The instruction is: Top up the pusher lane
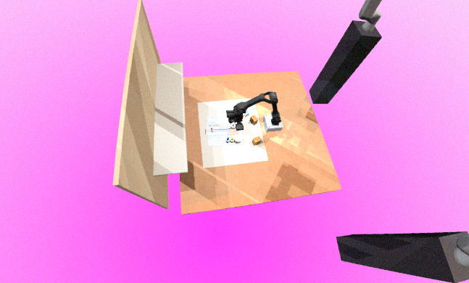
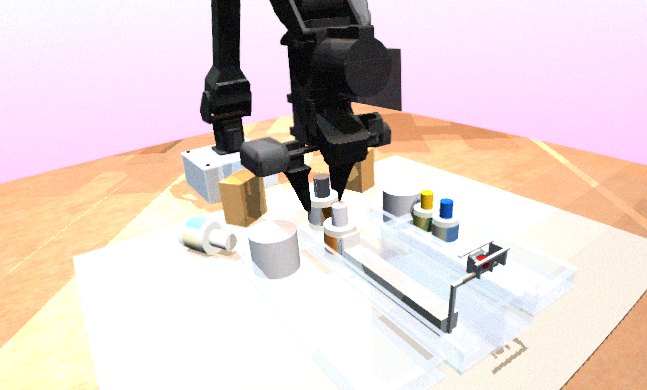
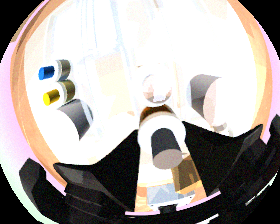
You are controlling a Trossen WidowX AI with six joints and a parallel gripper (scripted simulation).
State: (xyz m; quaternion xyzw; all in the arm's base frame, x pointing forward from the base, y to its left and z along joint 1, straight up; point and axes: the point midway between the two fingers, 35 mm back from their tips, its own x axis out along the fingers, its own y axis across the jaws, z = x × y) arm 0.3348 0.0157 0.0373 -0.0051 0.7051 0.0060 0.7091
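Note:
My gripper (image 2: 323, 204) (image 3: 160, 129) is shut on an upright jar with a dark grey cap (image 2: 321, 185) (image 3: 166, 147) and a brown-orange body. In the lane, a jar with a pale cap (image 2: 339, 233) (image 3: 157, 89) and orange body stands directly behind the held jar, very close to it; I cannot tell whether they touch. The pusher plate (image 2: 350, 242) is against the lane jar's rear side, with a long dark-sided strip (image 2: 402, 286) running back from it. The clear lane walls are faint. The held jar's base is partly hidden, and its height above the lane floor is unclear.
Yellow-capped (image 2: 426, 216) (image 3: 61, 93) and blue-capped (image 2: 445, 225) (image 3: 56, 72) jars stand in a side lane. Pale cylinders (image 2: 275, 252) (image 2: 397, 202) flank the lanes. A white-capped jar (image 2: 197, 235) lies on its side. Tan blocks (image 2: 243, 197) (image 2: 364, 172) stand nearer the robot base.

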